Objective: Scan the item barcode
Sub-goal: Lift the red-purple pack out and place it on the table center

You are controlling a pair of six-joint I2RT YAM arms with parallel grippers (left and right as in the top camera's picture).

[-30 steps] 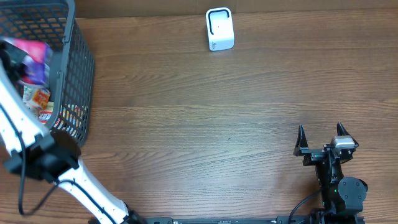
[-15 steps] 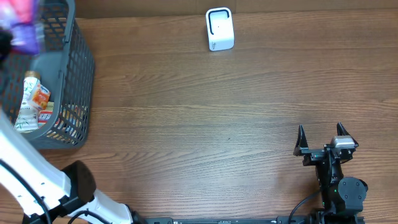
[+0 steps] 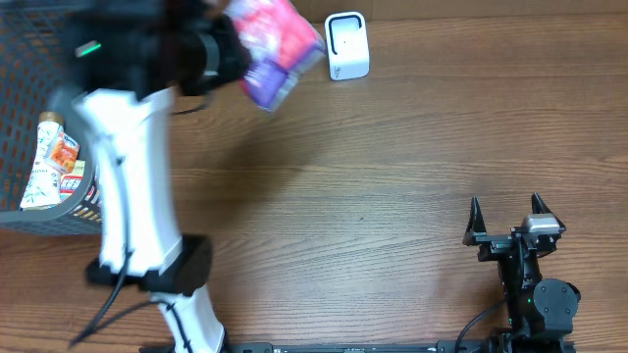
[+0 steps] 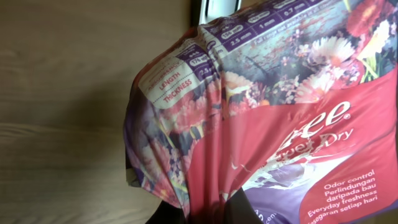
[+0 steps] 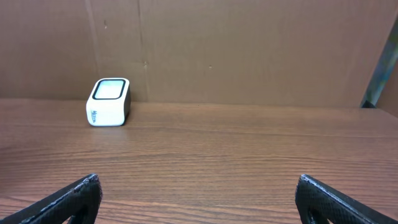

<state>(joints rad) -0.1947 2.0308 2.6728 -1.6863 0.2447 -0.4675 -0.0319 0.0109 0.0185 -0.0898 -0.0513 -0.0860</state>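
The pack (image 3: 280, 49), judged soft, light and slippery, is pinched at a gathered fold by the left gripper (image 4: 208, 210), at nine o'clock of the scanner (image 3: 346, 45). The right gripper (image 3: 506, 224) is spread.

Bright, even light. Overhead, motion blur smears the arm (image 3: 128, 147) and pack (image 3: 280, 49) at upper left; the desk (image 3: 392, 196) is sharp. A soft shadow falls below the pack.

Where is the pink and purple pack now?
Overhead view: the pack is at the far side of the table, just left of the white scanner and right of the basket.
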